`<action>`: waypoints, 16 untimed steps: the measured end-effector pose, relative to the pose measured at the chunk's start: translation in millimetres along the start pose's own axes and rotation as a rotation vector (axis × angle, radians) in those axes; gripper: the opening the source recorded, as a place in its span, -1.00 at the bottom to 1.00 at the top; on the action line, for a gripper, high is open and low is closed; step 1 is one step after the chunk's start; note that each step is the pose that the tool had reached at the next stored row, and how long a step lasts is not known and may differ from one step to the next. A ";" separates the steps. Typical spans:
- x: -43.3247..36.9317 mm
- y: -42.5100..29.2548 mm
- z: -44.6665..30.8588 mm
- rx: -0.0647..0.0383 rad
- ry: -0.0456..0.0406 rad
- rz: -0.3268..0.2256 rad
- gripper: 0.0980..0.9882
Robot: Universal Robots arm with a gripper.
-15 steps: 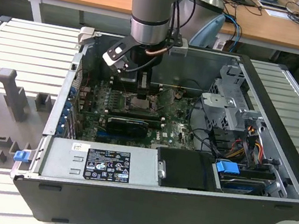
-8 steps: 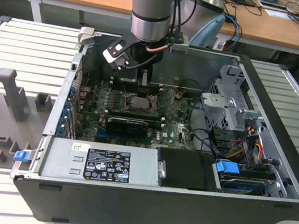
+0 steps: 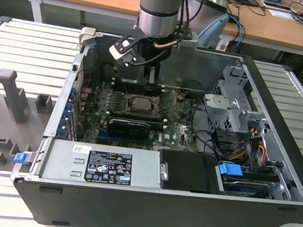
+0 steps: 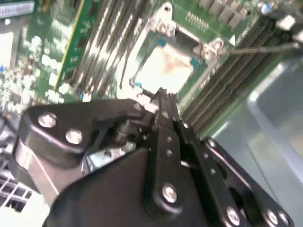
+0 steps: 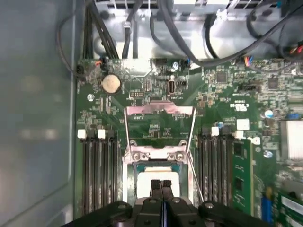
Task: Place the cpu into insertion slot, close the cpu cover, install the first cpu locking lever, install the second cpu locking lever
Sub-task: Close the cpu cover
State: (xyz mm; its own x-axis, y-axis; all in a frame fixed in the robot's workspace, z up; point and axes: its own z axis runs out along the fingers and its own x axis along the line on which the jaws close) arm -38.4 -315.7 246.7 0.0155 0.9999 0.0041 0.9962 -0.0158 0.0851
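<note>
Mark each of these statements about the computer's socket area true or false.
1. The cpu lies in the insertion slot. True.
2. The cpu cover is shut over the cpu. False: it stands open, folded away from the slot.
3. The end effector has its fingers spread wide. False: they are pressed together, above the cpu.
4. Memory slots flank the insertion slot on both sides. True.
</note>
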 end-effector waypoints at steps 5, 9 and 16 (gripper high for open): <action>0.4 23.9 0.3 0.007 0.0000 0.000 -0.98; 0.5 32.9 -3.7 0.010 -0.0001 0.000 -0.98; 1.2 68.6 -2.3 0.026 -0.0004 0.000 -0.98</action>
State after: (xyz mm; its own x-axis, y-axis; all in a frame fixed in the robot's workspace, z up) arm 29.8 -315.5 254.9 0.0154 0.9999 0.0037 0.9982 -0.0156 0.0587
